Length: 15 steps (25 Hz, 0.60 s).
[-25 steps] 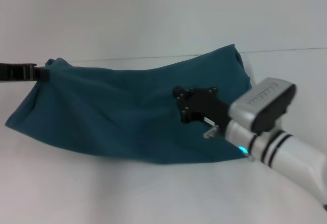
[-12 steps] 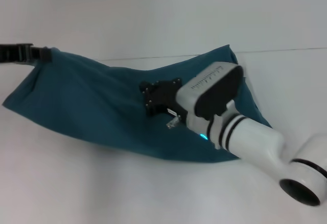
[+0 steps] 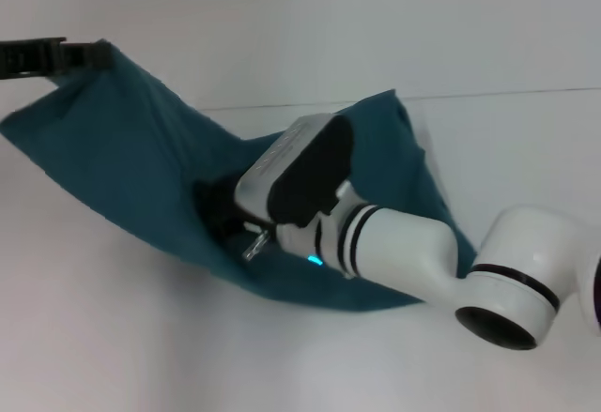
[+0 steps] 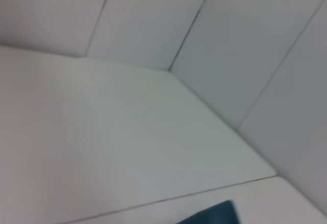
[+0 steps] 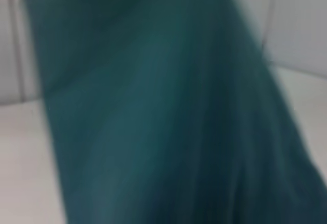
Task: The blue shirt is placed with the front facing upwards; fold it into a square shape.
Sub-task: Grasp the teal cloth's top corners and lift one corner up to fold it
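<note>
White table [image 3: 141,356]: we see its smooth surface bare along the near edge and toward the far right corner. The blue shirt [image 3: 141,173], soft plain teal cloth, hangs in a slanted sheet from the far left corner down to the table's middle. Left end effector [image 3: 89,53] pinches its raised corner. Right end effector [image 3: 221,210] is buried in the cloth; we cannot tell its state.

Looking down from the head, well back, onto the blue shirt [image 3: 141,168] spread across the white table [image 3: 103,337]. Left wrist view aimed off at the tiled wall [image 4: 245,45], catching only a corner of shirt. Right wrist view pressed close against the same teal cloth, filling nearly everything.
</note>
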Motion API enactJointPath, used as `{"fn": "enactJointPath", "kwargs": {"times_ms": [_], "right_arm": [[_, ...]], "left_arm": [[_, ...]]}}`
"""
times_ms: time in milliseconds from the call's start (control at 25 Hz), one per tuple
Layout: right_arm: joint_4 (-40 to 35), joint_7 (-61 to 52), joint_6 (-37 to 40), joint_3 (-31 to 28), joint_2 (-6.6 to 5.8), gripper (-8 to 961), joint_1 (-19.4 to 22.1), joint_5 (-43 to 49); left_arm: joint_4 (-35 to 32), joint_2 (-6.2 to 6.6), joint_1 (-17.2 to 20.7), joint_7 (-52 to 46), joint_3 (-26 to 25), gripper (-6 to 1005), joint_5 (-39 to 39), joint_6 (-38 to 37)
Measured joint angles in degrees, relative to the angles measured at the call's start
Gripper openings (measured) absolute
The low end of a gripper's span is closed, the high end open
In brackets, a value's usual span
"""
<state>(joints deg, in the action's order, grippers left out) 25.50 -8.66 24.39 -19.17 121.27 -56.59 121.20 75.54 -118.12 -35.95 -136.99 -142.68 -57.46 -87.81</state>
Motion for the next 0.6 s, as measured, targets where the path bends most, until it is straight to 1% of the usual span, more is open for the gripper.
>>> {"fn": "enactJointPath", "kwargs": {"times_ms": [120,280,360,440,600], "right_arm": [[1.24,-0.11,-0.91,1.41,0.24,17,-0.85,0.01],[3.19,-0.15,-1.36,2.23,0.25,18,-1.34,0.00],[3.57,-0.16,-1.46,2.27,0.23,18,-1.02,-0.03],[3.63,-0.16,0.30,1.04,-0.02,18,1.25,-0.20],[3.55,0.29,7.43,-5.11,-0.96,18,8.86,-0.06]], "left_arm": [[0.02,-0.01,-0.13,0.40,0.18,14,-1.09,-0.33],[0.01,-0.09,-0.13,1.04,0.42,13,-3.28,-0.86],[-0.23,-0.15,-0.07,1.39,0.47,13,-3.78,-0.99],[-0.51,-0.20,0.15,1.75,0.48,13,-3.83,-0.98],[-0.67,-0.43,0.48,2.17,0.53,13,-3.86,-1.02]]}}
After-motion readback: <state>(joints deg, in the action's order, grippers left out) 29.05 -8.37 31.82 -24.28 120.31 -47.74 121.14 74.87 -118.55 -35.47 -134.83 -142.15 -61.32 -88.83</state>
